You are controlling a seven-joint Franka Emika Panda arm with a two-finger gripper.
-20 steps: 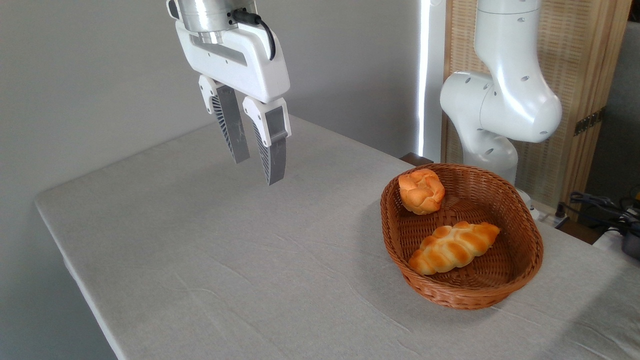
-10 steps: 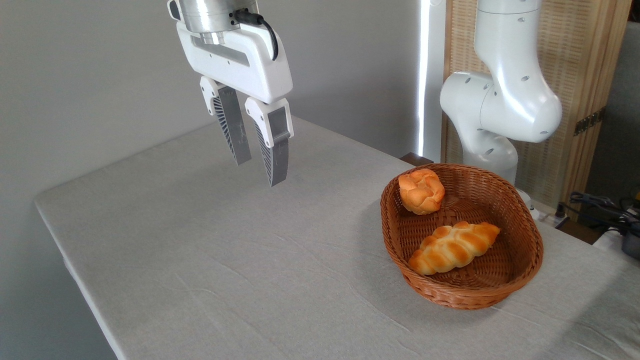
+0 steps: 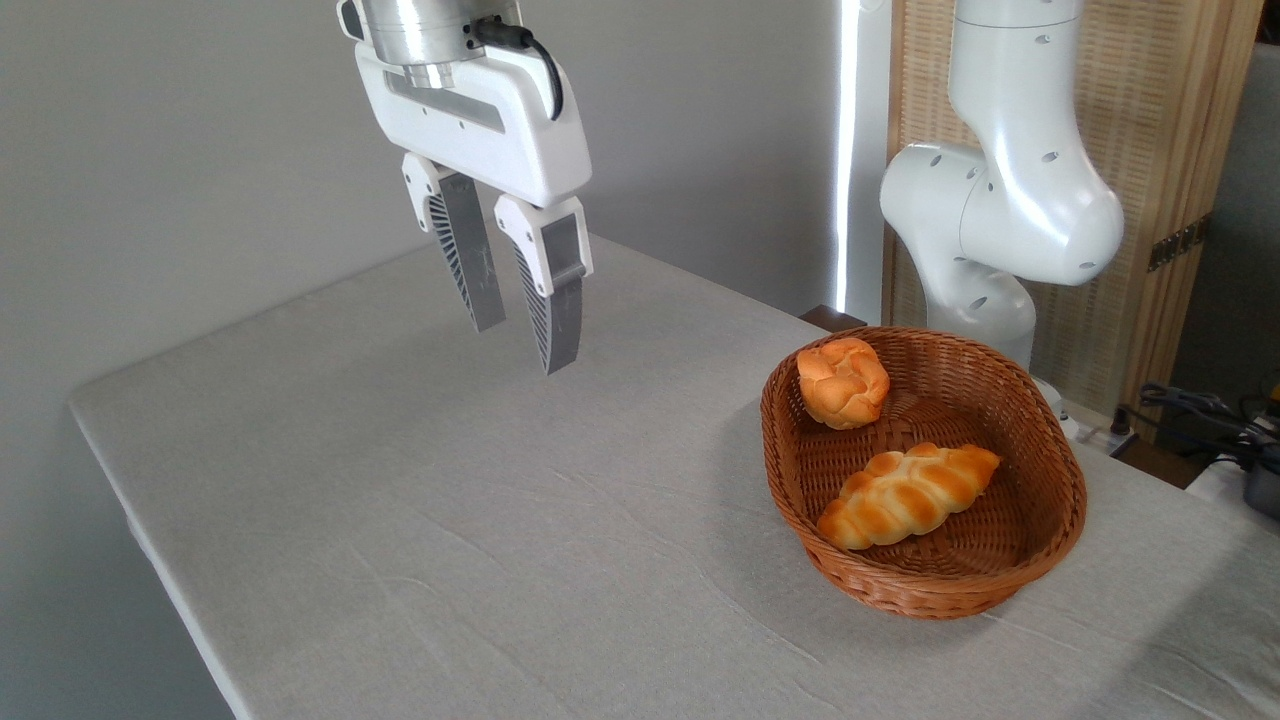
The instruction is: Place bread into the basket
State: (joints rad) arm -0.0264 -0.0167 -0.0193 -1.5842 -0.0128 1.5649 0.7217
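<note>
In the basket (image 3: pixel 1040 560) lies the bread (image 3: pixel 908 496) (likely soft, light; grip mid-braid). Gripper (image 3: pixel 515 345) jaws fully open, empty, above tabletop (image 3: pixel 450 520).

We find no writing that can be read anywhere in the frame — no words, labels, brand marks, numbers or signs.
</note>
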